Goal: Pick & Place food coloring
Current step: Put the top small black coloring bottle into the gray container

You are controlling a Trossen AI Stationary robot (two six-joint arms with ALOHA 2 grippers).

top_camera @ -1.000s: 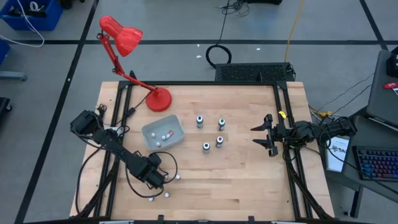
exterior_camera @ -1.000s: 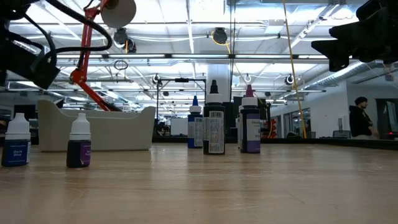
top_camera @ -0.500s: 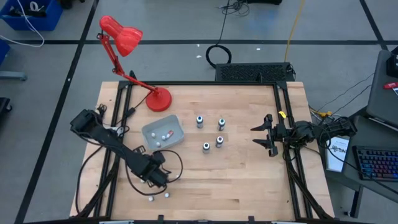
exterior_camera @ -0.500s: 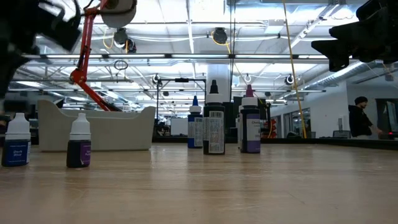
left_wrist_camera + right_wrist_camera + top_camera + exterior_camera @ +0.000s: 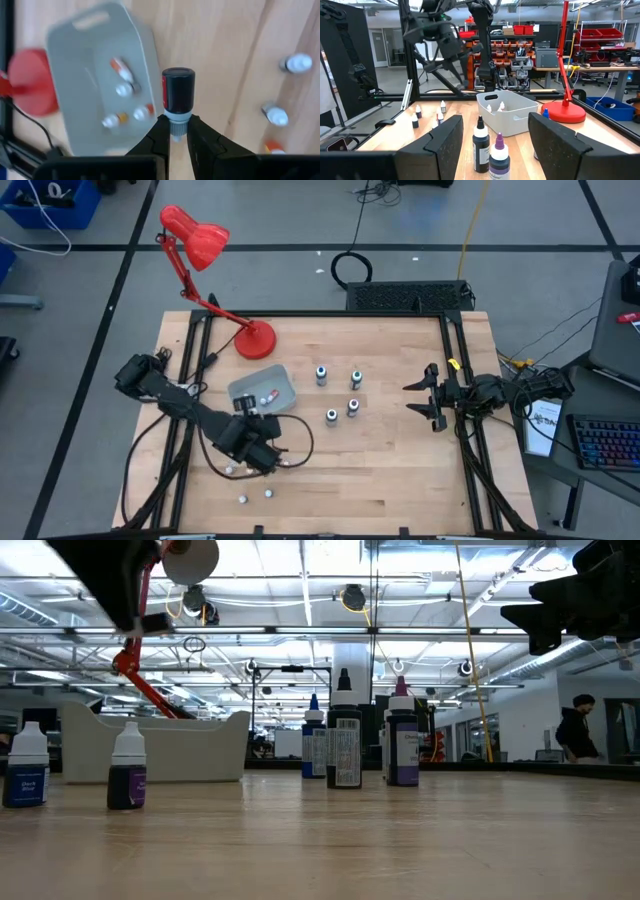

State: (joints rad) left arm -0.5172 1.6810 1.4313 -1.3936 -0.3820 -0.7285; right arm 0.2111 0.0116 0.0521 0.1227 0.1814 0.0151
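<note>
My left gripper [image 5: 262,455] [image 5: 175,125] hangs over the table's near-left part, just on the near side of the grey tray [image 5: 263,390] [image 5: 95,75], and is shut on a small black food coloring bottle [image 5: 178,92] with a red label. Several tiny bottles lie inside the tray. Several larger bottles [image 5: 338,394] [image 5: 345,745] stand upright at the table's middle. More small ones [image 5: 255,496] [image 5: 275,115] stand on the wood near the near edge. My right gripper [image 5: 425,395] [image 5: 495,145] waits, open, over the table's right side. My left gripper pinches the small bottle between its two fingers at the pale cap end [image 5: 174,128]. The black body sticks out past the fingertips, in line with them. The fingers slant down from above, and the bottle is lifted clear of the table beside the tray's edge.
A red desk lamp stands with its base [image 5: 255,340] [image 5: 30,82] at the far-left, beyond the tray. Two small bottles [image 5: 25,770] [image 5: 127,772] stand close to the low camera. Bare wood lies between the standing bottles and the right gripper.
My left gripper has risen from the table's near-left part and moved toward the far edge and the tray, carrying the small bottle, which is now lifted clear. In the low view the arm has climbed toward the picture's top. The right arm has kept still.
</note>
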